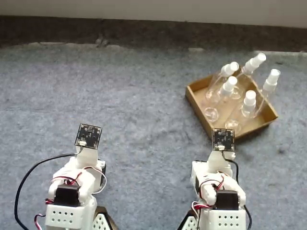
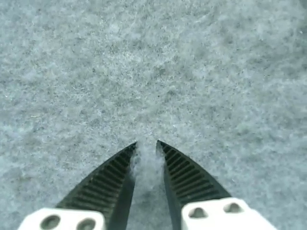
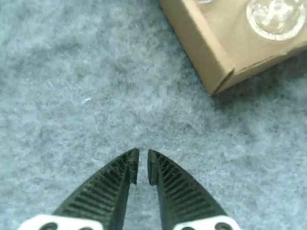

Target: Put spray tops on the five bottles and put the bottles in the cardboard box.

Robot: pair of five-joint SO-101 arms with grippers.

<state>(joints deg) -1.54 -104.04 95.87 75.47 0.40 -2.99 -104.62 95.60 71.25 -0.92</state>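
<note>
The cardboard box (image 1: 196,98) sits at the back right of the table. Several clear bottles (image 1: 224,91) with white spray tops (image 1: 250,97) lie in it, and two tops reach past its far rim. Both arms are drawn back at the near edge, the left arm (image 1: 79,182) far from the box and the right arm (image 1: 218,184) just in front of its near corner. My left gripper (image 2: 147,143) hangs over bare carpet, shut with a narrow slit at the tips and holding nothing. My right gripper (image 3: 143,151) is shut and empty, a little short of the box corner (image 3: 201,43), where a bottle base (image 3: 276,14) shows.
Grey carpet (image 1: 134,96) covers the table. A dark strip (image 1: 144,31) runs along the far edge. Cables (image 1: 29,177) loop beside the left arm's base.
</note>
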